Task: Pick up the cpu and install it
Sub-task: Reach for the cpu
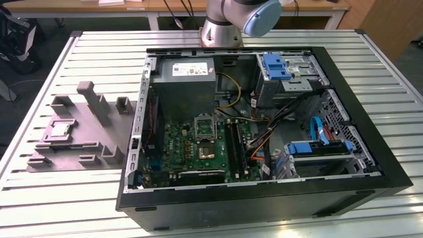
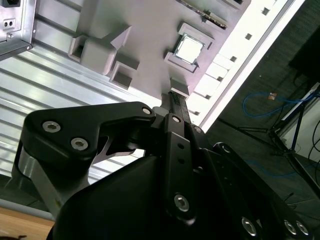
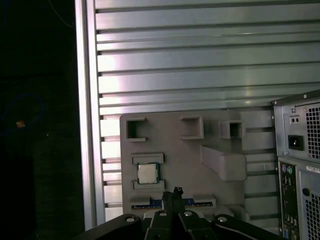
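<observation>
Gripper [image 3: 175, 192] fingers together, empty, hovering off the cpu [image 3: 148, 173] in its grey tray [image 3: 172, 150], and dropping like this could jab its top instead of straddling it

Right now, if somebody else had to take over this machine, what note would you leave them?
Gripper: hovers over the grey tray, close to the cpu but not holding it; shut.
Cpu: lies flat in its pocket on the tray, at the exterior view's left of the open computer case.
Socket: on the green board inside the case, without the cpu.
Done: nothing yet.
Left: cpu not picked up, not installed.
</observation>
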### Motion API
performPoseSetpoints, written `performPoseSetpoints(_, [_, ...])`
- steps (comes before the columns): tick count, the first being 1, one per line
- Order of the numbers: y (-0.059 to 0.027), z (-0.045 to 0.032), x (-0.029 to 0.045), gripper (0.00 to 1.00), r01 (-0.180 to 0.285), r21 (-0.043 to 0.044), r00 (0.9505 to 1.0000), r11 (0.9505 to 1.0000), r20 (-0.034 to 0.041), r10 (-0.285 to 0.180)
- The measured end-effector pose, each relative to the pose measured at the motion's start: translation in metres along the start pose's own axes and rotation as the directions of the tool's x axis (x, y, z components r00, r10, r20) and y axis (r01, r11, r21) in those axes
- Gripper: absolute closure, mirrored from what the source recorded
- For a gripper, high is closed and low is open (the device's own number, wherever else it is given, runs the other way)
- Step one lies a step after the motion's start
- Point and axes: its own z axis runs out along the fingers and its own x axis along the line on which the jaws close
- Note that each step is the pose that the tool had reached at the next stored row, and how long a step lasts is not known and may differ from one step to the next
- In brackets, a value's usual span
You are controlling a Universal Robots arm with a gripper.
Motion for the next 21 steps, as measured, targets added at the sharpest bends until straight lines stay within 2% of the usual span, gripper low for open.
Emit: performPoseSetpoints(21, [-0.0005, 0.0001, 0.0063, 0.89, 0.000, 0.0000, 1.0000, 1.0000, 0.0000, 0.000])
